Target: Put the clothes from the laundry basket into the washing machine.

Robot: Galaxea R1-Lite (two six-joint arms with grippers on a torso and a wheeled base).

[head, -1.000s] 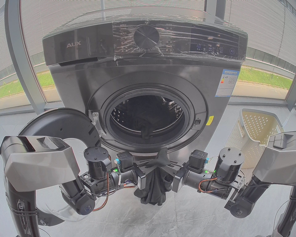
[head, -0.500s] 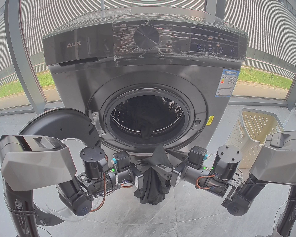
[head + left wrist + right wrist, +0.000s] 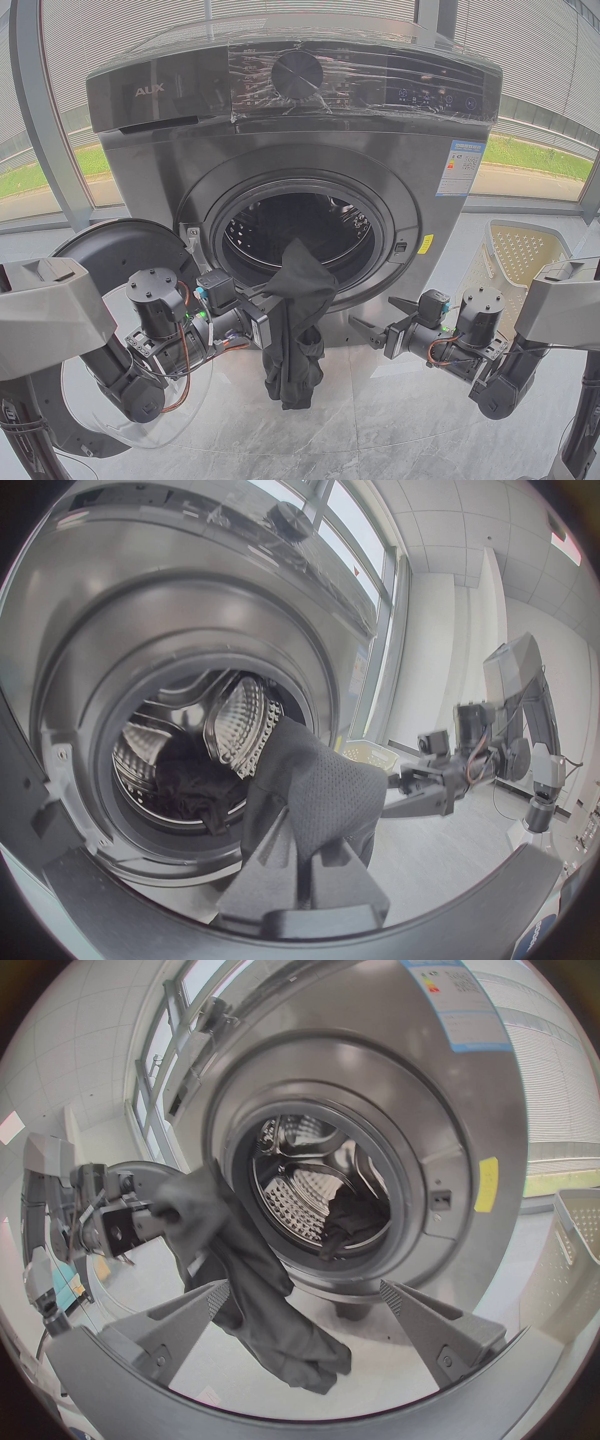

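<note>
Clamped on a black garment (image 3: 299, 325), the left gripper (image 3: 267, 300) is held just in front of the lower rim of the washing machine (image 3: 300, 144) opening; the cloth is bunched at the rim and hangs towards the floor. To the right, apart from the garment, the right gripper (image 3: 377, 317) is spread wide with nothing between its jaws. Another dark piece of clothing (image 3: 350, 1216) is seen inside the drum. The door (image 3: 119, 250) is swung open on the left, and the laundry basket (image 3: 519, 262) is stood right of the machine.

garment (image 3: 294, 325) before washer (image 3: 156, 169) (clothes (image 3: 187, 789) inside), basket (image 3: 519, 262) — right
</note>
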